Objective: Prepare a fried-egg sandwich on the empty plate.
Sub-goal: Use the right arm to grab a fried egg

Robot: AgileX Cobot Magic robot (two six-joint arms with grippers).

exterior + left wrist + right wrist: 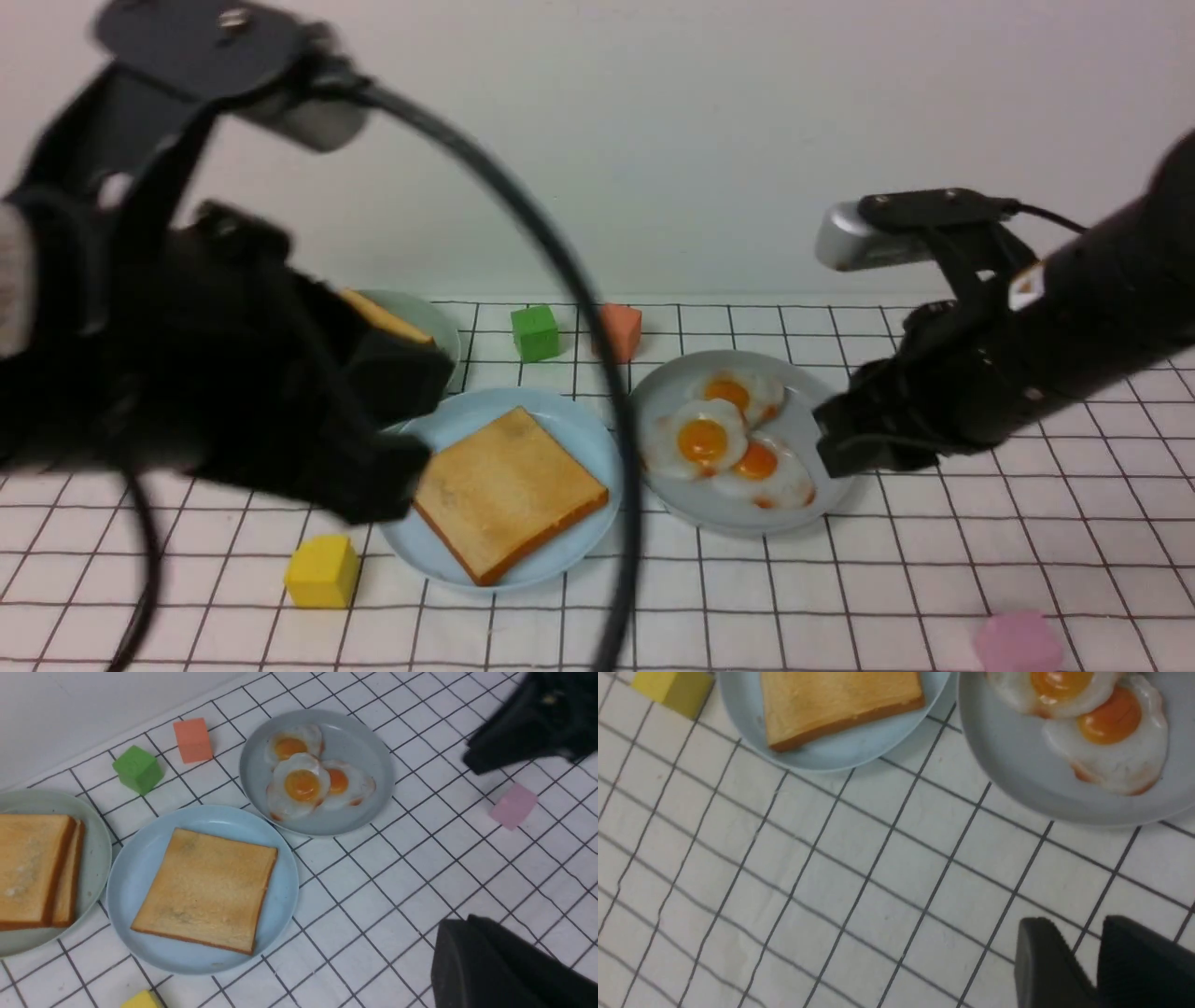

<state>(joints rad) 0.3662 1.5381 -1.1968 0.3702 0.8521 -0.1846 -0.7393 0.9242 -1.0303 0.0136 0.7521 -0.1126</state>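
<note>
Front view: shows the blue plate (551,560) in the middle of the table (709,616), with one toast slice (509,495) lying flat on it, browned face up, as the sandwich's visible part. Holds three fried eggs (702,441) on the grey plate (677,373), just right of the blue one, partly overlapping, yolks up. Shows the green plate (434,327) beyond the blue one, to its left, mostly behind the left arm (233,355); in the left wrist view, bears two stacked toast slices (28,872), slightly offset. Has the left gripper (467,919) closed, its fingertips together, gripping nothing, above the table. Has the right gripper (1076,921) open, with a gap between its fingers and nothing held, above the table beside the grey plate. Includes green (535,334) and orange (620,332) blocks beyond the plates, a yellow block (321,571) near the blue plate, and a pink block (1018,642) well apart at the right.
</note>
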